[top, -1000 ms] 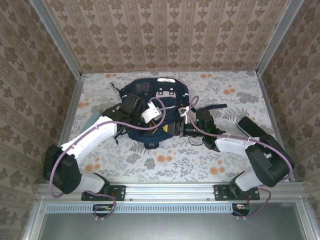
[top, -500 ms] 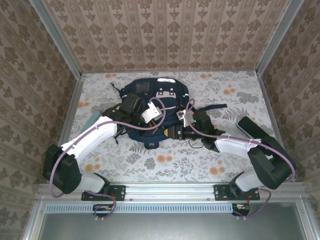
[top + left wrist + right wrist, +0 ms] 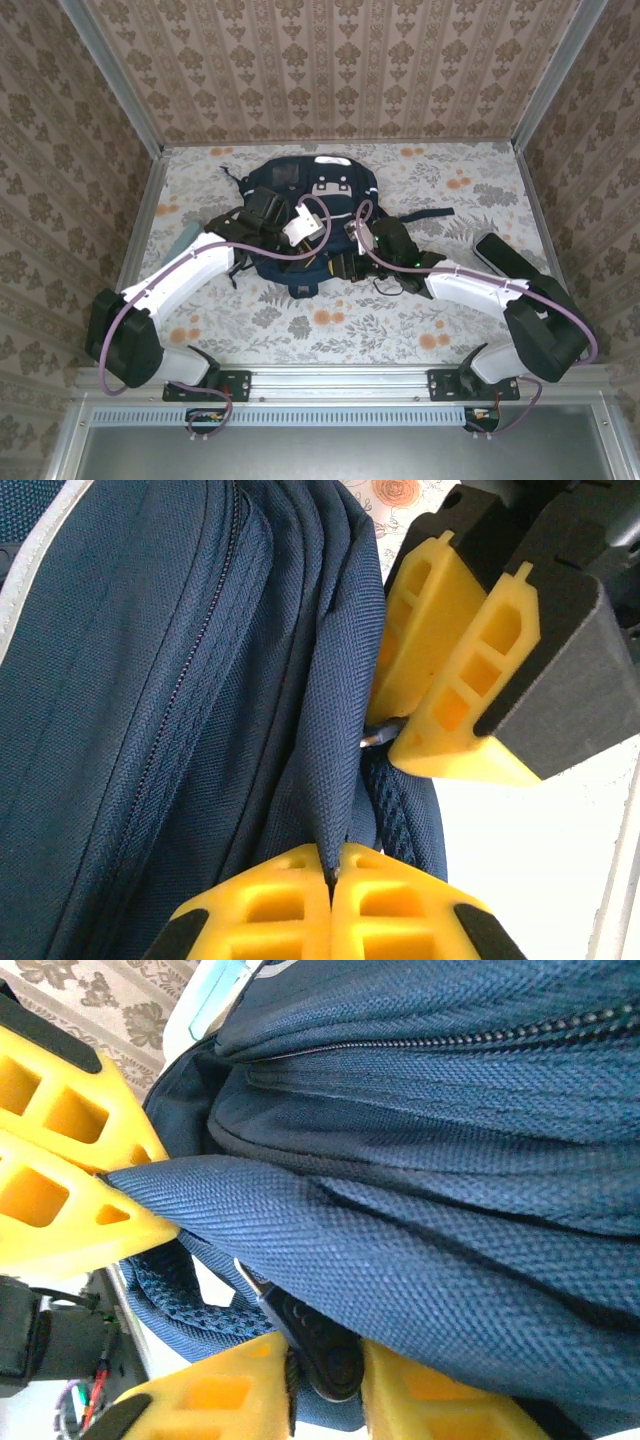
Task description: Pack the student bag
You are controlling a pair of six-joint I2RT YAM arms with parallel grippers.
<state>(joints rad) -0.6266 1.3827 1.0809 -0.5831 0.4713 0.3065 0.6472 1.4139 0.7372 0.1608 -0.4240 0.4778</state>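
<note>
Two arms reach in from the near edge of the table (image 3: 400, 320) and meet at the near side of the student bag (image 3: 300, 185). The navy backpack lies flat around the middle of the table, closer to the far edge, with a dark strap (image 3: 430, 213) trailing toward the right edge. The left gripper (image 3: 330, 865) has its yellow fingers pressed together, pinching a raised fold of navy fabric (image 3: 335, 780) beside the zip line. Just beside it, the right gripper (image 3: 325, 1385) has its fingers drawn close on either side of a dark zipper pull (image 3: 318, 1345), which fills the narrow gap between them. A black oblong item (image 3: 497, 252) lies near the right edge, and a pale blue flat item (image 3: 185, 240) near the left edge, both apart from the bag
</note>
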